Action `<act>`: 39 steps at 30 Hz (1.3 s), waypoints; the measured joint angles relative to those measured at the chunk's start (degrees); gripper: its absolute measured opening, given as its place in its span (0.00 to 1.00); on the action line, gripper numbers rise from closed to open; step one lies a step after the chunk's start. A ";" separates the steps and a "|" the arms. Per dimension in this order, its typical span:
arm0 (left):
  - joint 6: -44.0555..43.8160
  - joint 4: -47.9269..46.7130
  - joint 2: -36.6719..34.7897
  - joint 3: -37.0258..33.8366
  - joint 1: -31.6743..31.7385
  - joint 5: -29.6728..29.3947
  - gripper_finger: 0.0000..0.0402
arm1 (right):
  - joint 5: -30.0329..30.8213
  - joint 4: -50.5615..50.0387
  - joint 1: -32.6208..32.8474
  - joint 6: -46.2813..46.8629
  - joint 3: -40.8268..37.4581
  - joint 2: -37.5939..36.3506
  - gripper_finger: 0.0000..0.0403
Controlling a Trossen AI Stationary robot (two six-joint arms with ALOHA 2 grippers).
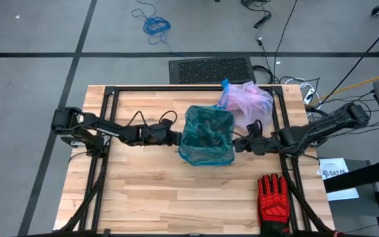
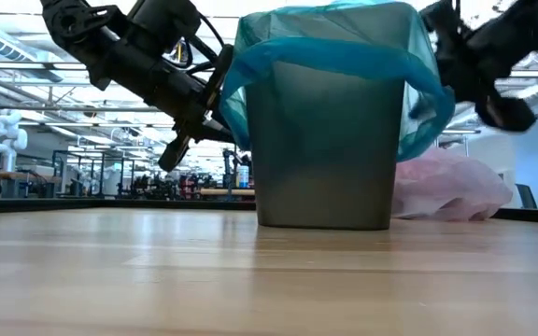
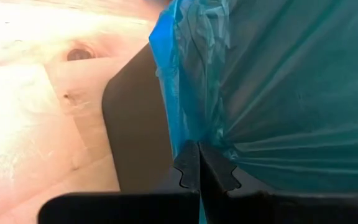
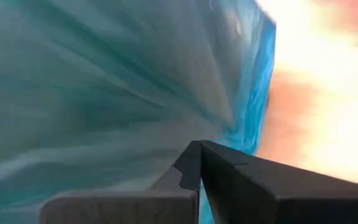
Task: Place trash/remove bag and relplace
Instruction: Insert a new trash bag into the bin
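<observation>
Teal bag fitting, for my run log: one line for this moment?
left gripper: shut on teal bag | right gripper: shut on teal bag | pink bag: on table behind bin

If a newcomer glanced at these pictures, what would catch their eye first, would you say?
Probably the bin at the table's centre, lined with a teal-green bag, with the left claw and the right claw each shut on the bag's rim from opposite sides. Next, the pinkish bag lying behind the bin, and the red glove near the front right corner.
</observation>
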 joint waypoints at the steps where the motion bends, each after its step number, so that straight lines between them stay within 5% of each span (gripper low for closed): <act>1: 0.01 0.00 -0.01 0.00 0.00 0.02 0.00 | 0.72 -2.93 0.31 -0.33 1.48 -0.74 0.00; 9: 0.03 -0.04 -0.03 0.00 0.03 0.17 0.00 | 4.93 -30.06 0.53 -8.43 19.23 -2.74 0.00; 14: 0.06 -0.05 -0.03 0.00 0.16 0.49 0.00 | 7.01 -28.71 -0.58 -32.39 32.45 -2.21 0.00; 21: 0.24 -0.32 -0.89 0.00 0.27 1.01 0.00 | -8.50 -25.40 -10.93 -63.13 53.56 8.25 0.00; 28: 2.98 -1.90 -5.17 0.02 0.25 -0.46 0.00 | -28.82 -38.49 -18.62 -80.39 71.48 24.02 0.00; 39: 8.65 -14.34 -20.19 0.04 0.08 -6.74 0.00 | -34.07 -53.12 -20.28 -116.64 83.07 38.99 0.00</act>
